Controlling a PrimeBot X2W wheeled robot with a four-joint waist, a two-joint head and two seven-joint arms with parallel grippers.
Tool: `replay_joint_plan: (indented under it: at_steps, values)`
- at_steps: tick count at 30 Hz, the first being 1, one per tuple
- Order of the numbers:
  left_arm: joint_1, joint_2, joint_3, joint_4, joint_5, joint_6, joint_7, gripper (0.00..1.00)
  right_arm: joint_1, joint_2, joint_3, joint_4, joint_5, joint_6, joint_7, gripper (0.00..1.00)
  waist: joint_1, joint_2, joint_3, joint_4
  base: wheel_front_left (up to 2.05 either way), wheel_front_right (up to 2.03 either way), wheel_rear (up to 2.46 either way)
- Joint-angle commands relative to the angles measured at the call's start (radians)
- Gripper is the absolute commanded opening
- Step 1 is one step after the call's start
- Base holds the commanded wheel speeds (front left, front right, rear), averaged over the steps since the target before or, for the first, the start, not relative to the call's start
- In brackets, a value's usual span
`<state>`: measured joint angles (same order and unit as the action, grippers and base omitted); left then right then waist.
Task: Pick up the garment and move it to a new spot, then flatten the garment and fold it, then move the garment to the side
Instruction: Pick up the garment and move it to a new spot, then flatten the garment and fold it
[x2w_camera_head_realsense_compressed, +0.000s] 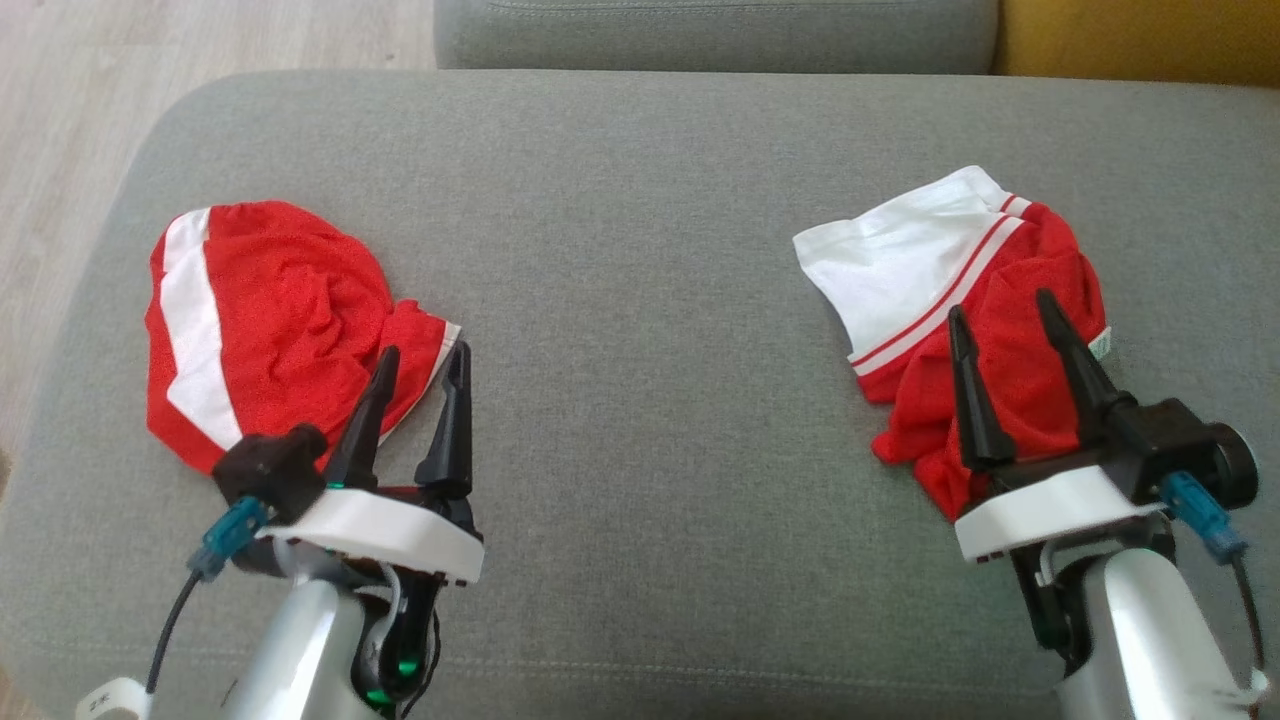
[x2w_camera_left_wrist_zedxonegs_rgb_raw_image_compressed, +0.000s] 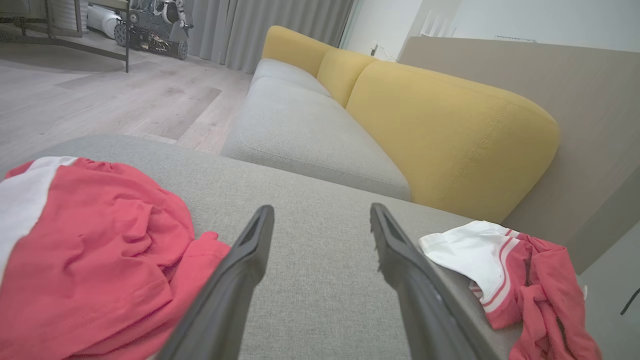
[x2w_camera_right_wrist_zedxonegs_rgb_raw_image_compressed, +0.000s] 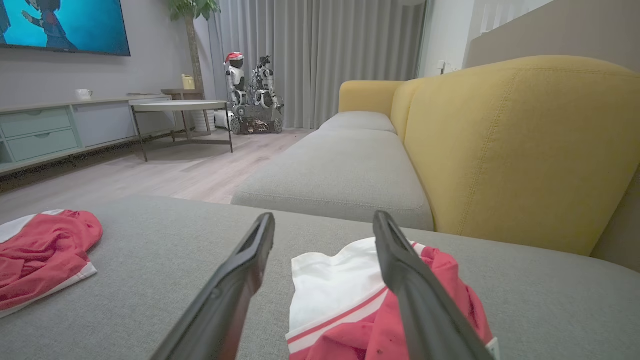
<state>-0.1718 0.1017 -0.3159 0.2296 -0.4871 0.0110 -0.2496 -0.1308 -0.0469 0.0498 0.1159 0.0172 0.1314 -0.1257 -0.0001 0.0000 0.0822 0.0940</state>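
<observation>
Red-and-white garment (x2w_camera_head_realsense_compressed: 900, 260) crumpled beneath our right hand (x2w_camera_head_realsense_compressed: 999, 304), released; left hand (x2w_camera_head_realsense_compressed: 425, 350) released too, second red garment (x2w_camera_head_realsense_compressed: 270, 300) just left of it. Pick-up not begun; next we lower, pinch cloth.

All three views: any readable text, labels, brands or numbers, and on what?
No text reads clearly.
White tag on the left arm's cable: dark marks, too blurred to read.
Small label at the right-hand garment's edge: too small to read.
</observation>
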Motion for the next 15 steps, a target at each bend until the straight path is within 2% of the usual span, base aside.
replay_joint_plan:
  at_steps: [1, 5, 9, 15]
  values:
    - [-0.033, -0.003, 0.048, -0.035, 0.018, -0.012, -0.012, 1.0, -0.036, -0.003, 0.029, -0.027, -0.011, -0.001, 0.008, 1.0, 0.0001, 0.0, 0.0, 0.004, 0.0, 0.0, 0.0]
    - [-0.029, -0.018, 0.066, -0.029, 0.038, -0.029, -0.012, 1.0, -0.06, -0.003, 0.045, -0.016, -0.02, -0.001, 0.031, 1.0, 0.0001, 0.0, 0.004, 0.009, 0.0, 0.0, 0.0]
    - [-0.025, -0.034, 0.083, -0.02, 0.056, -0.048, -0.012, 1.0, -0.126, -0.003, 0.091, 0.027, -0.056, -0.001, 0.104, 1.0, 0.0001, 0.0, 0.028, 0.015, 0.0, 0.0, 0.0]
    - [-0.04, -0.048, 0.085, -0.008, 0.064, -0.072, -0.012, 1.0, -0.256, -0.003, 0.103, 0.181, -0.072, -0.001, 0.265, 1.0, 0.0001, 0.0, 0.073, 0.042, 0.0, 0.0, 0.0]
